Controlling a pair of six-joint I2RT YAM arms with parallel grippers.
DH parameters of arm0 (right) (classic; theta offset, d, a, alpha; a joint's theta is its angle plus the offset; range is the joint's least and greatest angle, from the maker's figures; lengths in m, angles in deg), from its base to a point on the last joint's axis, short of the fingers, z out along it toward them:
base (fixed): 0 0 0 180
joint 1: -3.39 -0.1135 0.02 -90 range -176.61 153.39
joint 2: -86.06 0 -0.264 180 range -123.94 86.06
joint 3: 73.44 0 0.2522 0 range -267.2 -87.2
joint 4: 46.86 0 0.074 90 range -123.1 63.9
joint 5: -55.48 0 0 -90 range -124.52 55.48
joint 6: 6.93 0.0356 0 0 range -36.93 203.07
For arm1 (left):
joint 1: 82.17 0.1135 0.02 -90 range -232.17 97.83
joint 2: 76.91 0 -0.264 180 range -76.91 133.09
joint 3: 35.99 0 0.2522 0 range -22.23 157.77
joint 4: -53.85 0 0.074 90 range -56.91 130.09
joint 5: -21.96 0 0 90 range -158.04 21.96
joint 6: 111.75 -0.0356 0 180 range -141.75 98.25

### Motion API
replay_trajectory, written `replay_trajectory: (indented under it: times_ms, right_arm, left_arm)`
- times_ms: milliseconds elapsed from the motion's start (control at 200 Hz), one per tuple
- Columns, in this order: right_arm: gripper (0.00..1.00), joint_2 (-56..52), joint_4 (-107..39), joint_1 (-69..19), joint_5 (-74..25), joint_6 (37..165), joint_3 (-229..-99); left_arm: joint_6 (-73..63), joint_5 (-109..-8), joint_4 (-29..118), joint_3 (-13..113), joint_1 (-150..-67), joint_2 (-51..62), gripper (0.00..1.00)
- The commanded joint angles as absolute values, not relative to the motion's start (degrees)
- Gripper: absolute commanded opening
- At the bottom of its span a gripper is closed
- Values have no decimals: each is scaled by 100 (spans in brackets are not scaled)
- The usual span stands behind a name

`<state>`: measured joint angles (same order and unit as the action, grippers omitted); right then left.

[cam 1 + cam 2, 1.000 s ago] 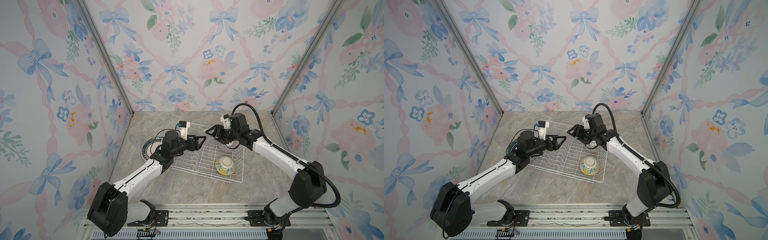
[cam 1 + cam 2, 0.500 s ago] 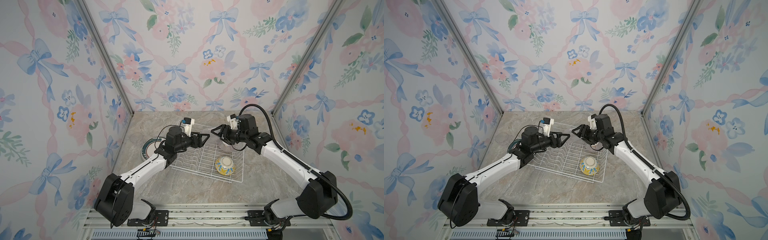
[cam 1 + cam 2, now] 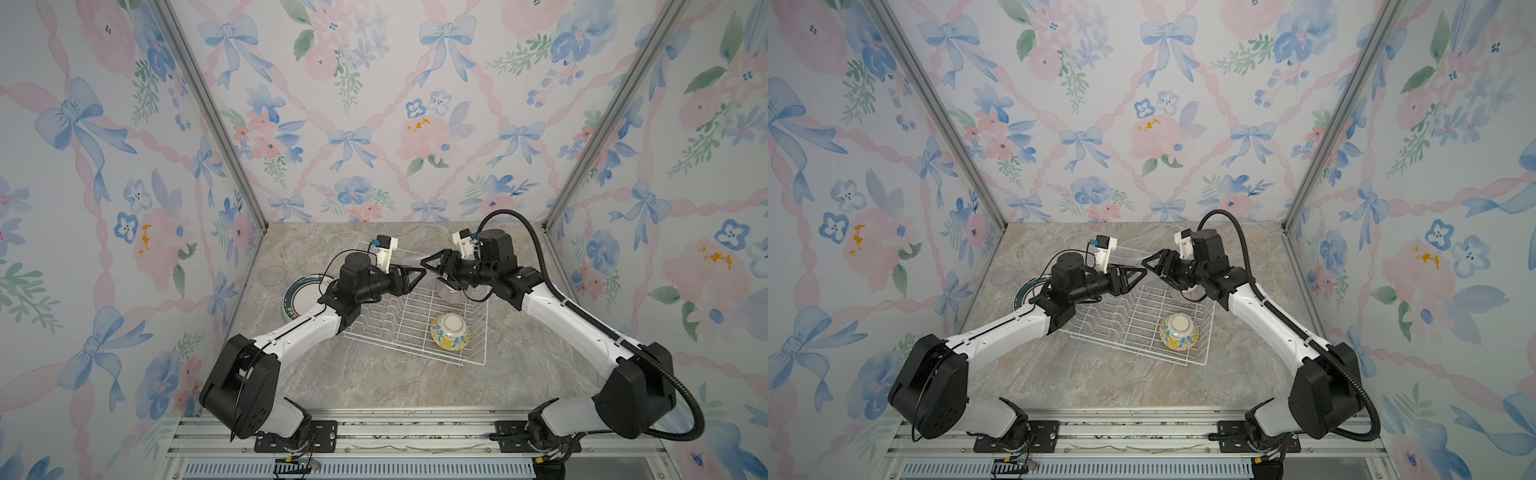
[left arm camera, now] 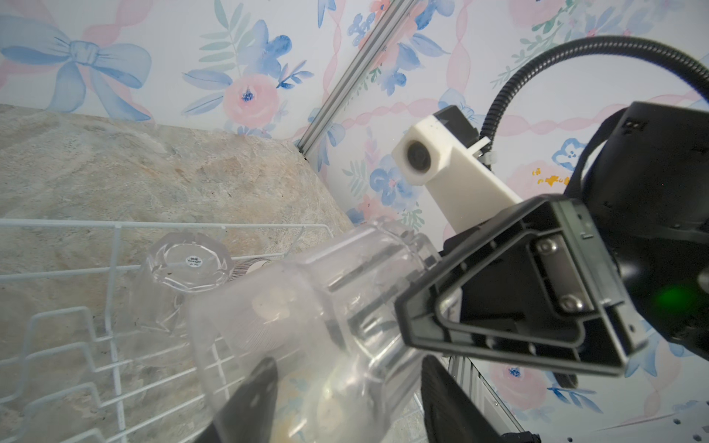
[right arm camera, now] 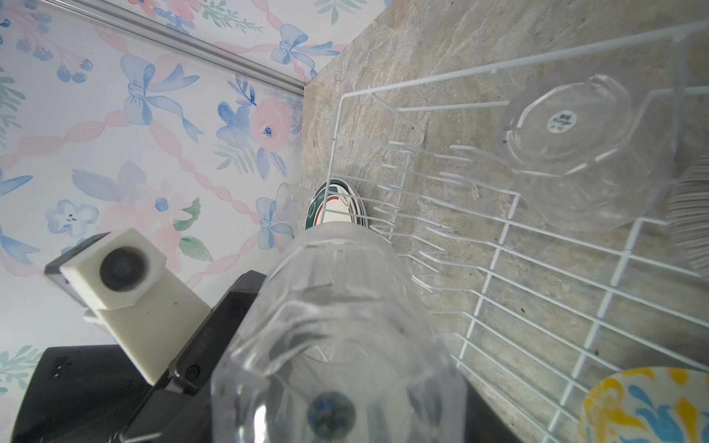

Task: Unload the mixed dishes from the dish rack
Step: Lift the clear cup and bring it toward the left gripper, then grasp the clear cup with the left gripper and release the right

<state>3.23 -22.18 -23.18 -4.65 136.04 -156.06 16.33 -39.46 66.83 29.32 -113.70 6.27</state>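
Dish rack of white wire (image 3: 390, 322) sits on the grey stone table (image 3: 374, 382). Above its far side, the right gripper (image 3: 432, 266) holds a small clear glass cup (image 4: 307, 307) by its bottom. The left gripper (image 3: 415, 276) has its fingers at the cup's open end; whether they squeeze it cannot be told. A yellow and blue flowery bowl (image 3: 450, 332) sits upside down in the rack's near right corner. A round green-rimmed plate (image 3: 299, 301) lies left of the rack.

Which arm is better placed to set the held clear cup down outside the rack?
Left, probably: the green-rimmed plate and a second cup lie on its side of the dish rack; the left gripper flanks the clear cup the right gripper holds.
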Motion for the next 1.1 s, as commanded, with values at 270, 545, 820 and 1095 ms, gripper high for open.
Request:
replay_trajectory:
  times_ms: [270, 545, 820, 1095]
  right_arm:
    - [55, -293, -3682, -2228, 395, 14511, -15386]
    - [54, -455, -3962, -2280, 402, 14693, -15295]
    - [56, -508, -3938, -2381, 321, 14680, -15339]
    - [57, -396, -3725, -2442, 126, 14534, -15314]
  left_arm:
    - [1700, -3877, 7397, 2945, -11486, 555, 46]
    - [1609, -4051, 7456, 2857, -11527, 451, 37]
    - [1784, -4153, 7460, 2908, -11517, 665, 17]
    - [1798, -4451, 7457, 2798, -11513, 618, 0]
